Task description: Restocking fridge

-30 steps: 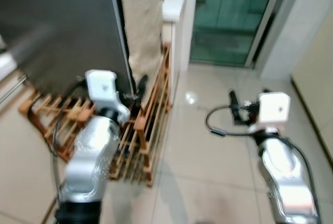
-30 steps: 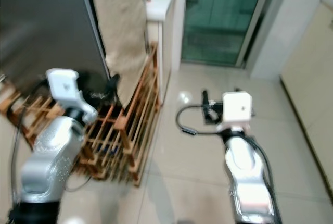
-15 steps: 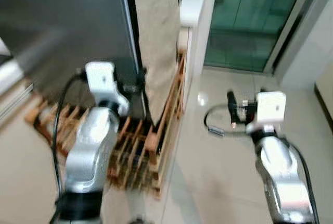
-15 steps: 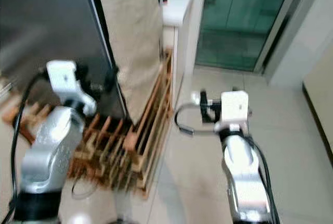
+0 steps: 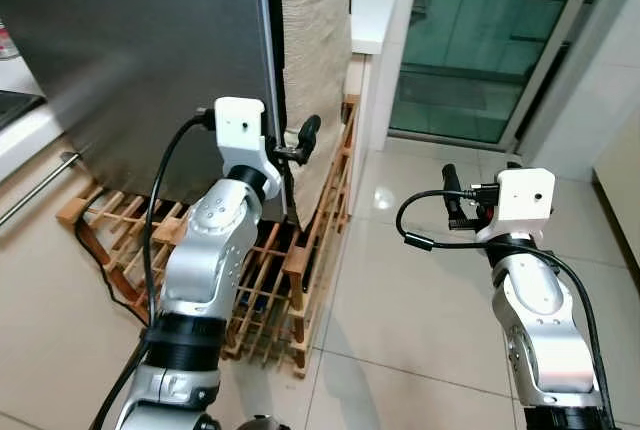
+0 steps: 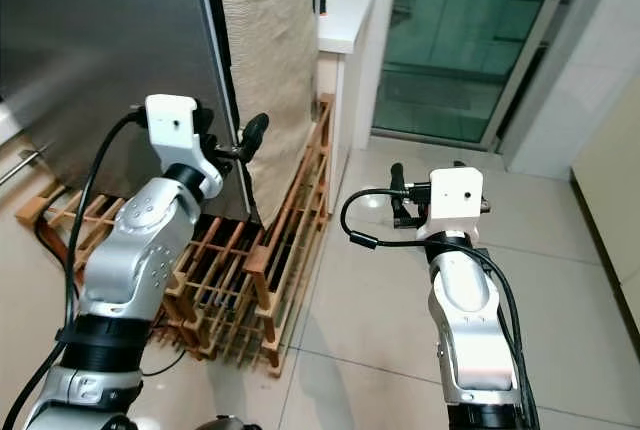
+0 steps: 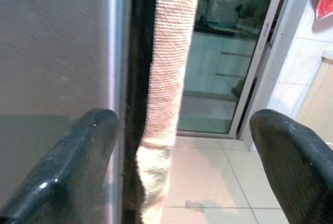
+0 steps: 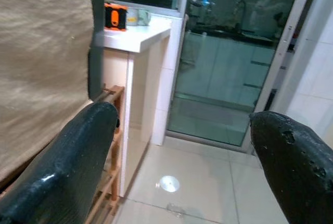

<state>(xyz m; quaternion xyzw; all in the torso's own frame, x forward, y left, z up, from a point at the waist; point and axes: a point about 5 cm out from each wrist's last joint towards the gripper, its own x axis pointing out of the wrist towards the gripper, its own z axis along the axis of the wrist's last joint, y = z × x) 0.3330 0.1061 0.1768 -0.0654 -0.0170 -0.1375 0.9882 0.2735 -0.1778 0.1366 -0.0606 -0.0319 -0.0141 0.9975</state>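
Left eye view shows the big grey fridge [image 5: 130, 50] with its door shut, standing on the left. A tan cloth [image 5: 315, 60] hangs just beside its right edge, and a wooden rack [image 5: 270, 280] sits on the floor below. A white desk [image 5: 375, 10] stands behind the cloth.

I think I am at the very first step: getting the fridge open. My left gripper [image 5: 298, 142] is up at the door's right edge. In the left wrist view its jaws are spread wide, one finger [image 7: 67, 166] in front of the door and the other out over the floor. Next I would need to hook that edge and pull. My right gripper [image 5: 449, 190] waits over the tiles, jaws released too, holding nothing.

Against a second ago, the camera has swung closer to the fridge, and my left gripper has come up to the door edge.
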